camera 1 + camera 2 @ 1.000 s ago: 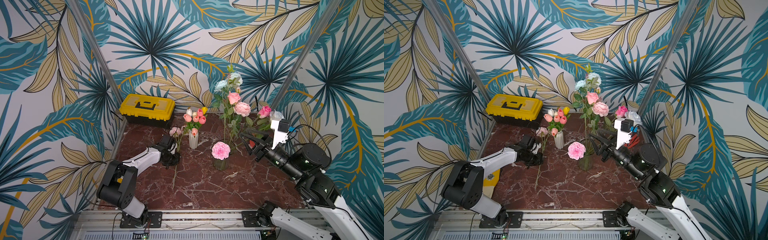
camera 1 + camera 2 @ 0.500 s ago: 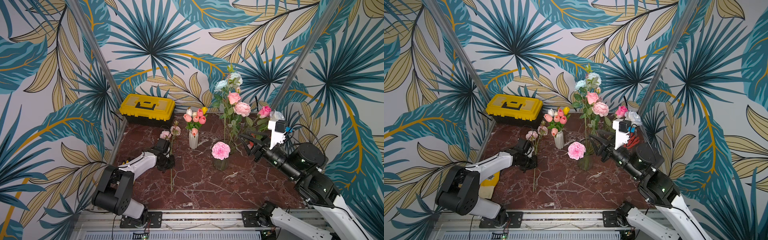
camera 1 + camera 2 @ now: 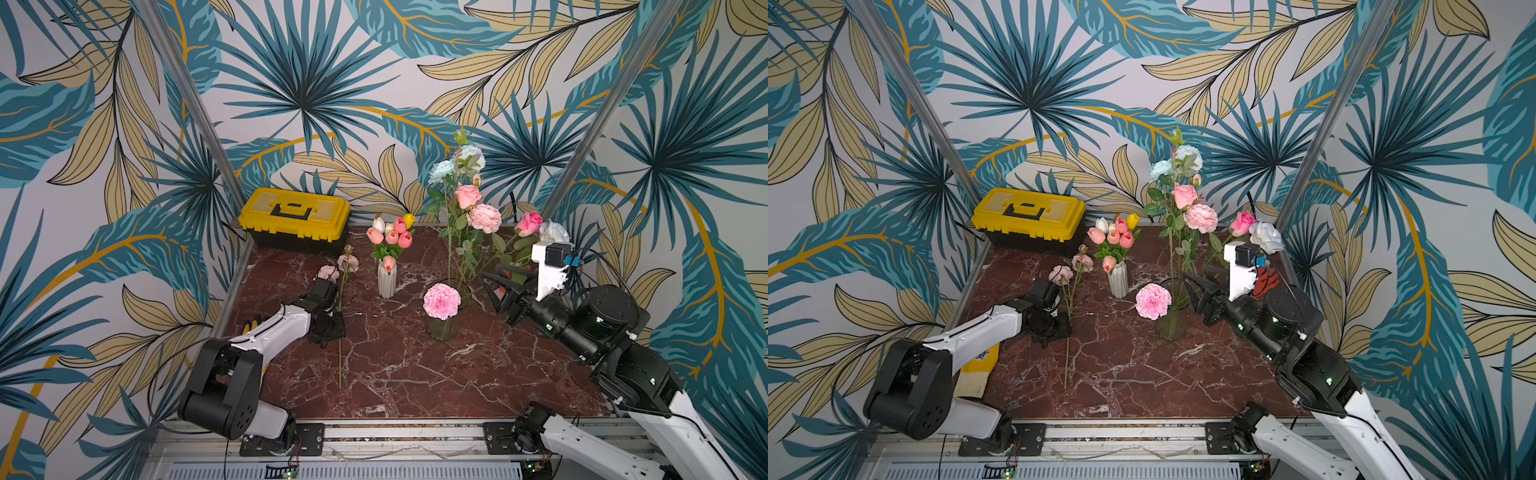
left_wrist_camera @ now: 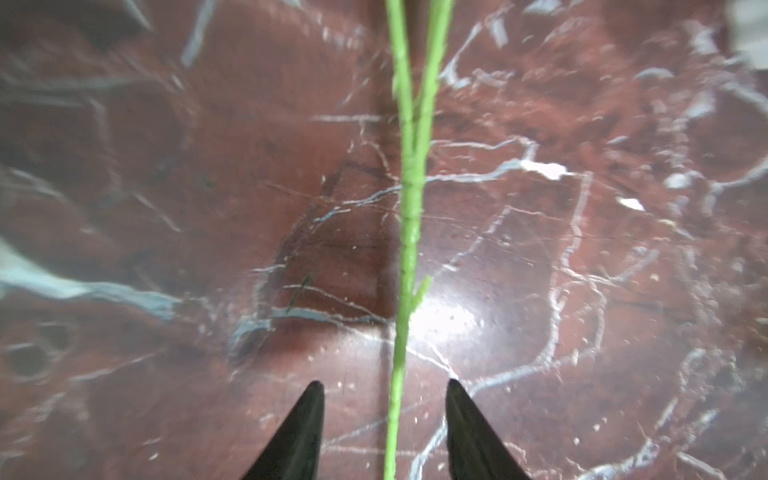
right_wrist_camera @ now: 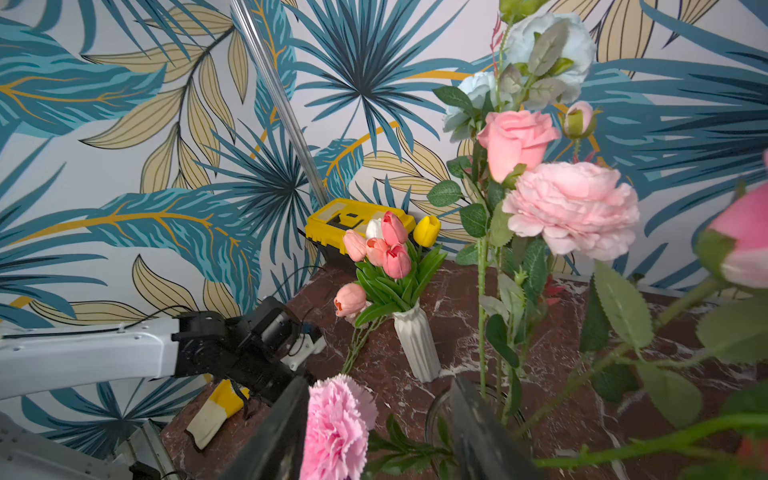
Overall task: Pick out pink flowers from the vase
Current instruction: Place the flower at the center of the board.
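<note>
Red-brown marble with white veins makes the table [image 3: 415, 374] in front of you, the biggest thing here. Next in size come your left arm [image 3: 274, 332] and your right arm [image 3: 582, 328], one reaching in from each side. A yellow toolbox [image 3: 295, 216] with a black base sits in the far left corner. Near the middle stands a glass vase [image 3: 440, 330] with the tallest flowers. It holds a pink rose [image 3: 467, 195], a big ruffled pink peony [image 3: 484, 217] just below it, and a second pink rose [image 3: 528, 223] leaning out to the right. Pale blue roses [image 3: 442, 170] and a white rose [image 3: 555, 232] are in there too. A fluffy pink carnation [image 3: 441, 301] hangs low over this vase's near side. To its left is a small white ribbed vase [image 3: 387, 282] with pink tulips [image 3: 390, 237], a white tulip [image 3: 378, 224] and a yellow tulip [image 3: 409, 218]. One flower is out of the vases: a long green stem [image 3: 340, 357] with two pale pink blooms [image 3: 348, 262] stretches over the table, left of the white ribbed vase. You cannot tell if it lies flat. Your left gripper [image 4: 382, 384] points down over that stem with its jaws apart, and the stem runs between them and touches neither. Your right gripper [image 5: 381, 379] is spread wide too and holds nothing. It is just beside the glass vase, with the carnation showing between its fingers.
</note>
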